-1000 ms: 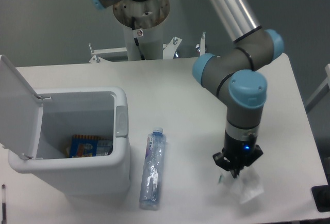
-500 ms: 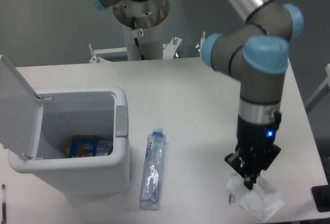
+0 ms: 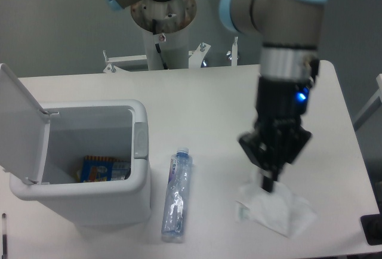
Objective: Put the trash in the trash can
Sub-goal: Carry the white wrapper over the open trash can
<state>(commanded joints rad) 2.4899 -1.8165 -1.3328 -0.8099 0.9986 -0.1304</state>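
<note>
White tabletop [image 3: 209, 104] fills the scene, with grey floor seen beyond its far edge. At the near right, the crumpled wrapper [image 3: 276, 209] is seen hanging from the gripper [image 3: 268, 185], whose jaws appear pinched narrowly on its upper edge; its lower folds are well clear of the table. The trash can [image 3: 83, 163] stands well apart at the left, its lid [image 3: 21, 125] swung open to the left, and a coloured packet [image 3: 102, 168] is visible inside. A leftward carry across the table is therefore judged to be called for. Between gripper and can, just beside the can's right wall, the bottle [image 3: 177, 194] lies flat, its long axis running near to far, with the cap pointing to the far side.
</note>
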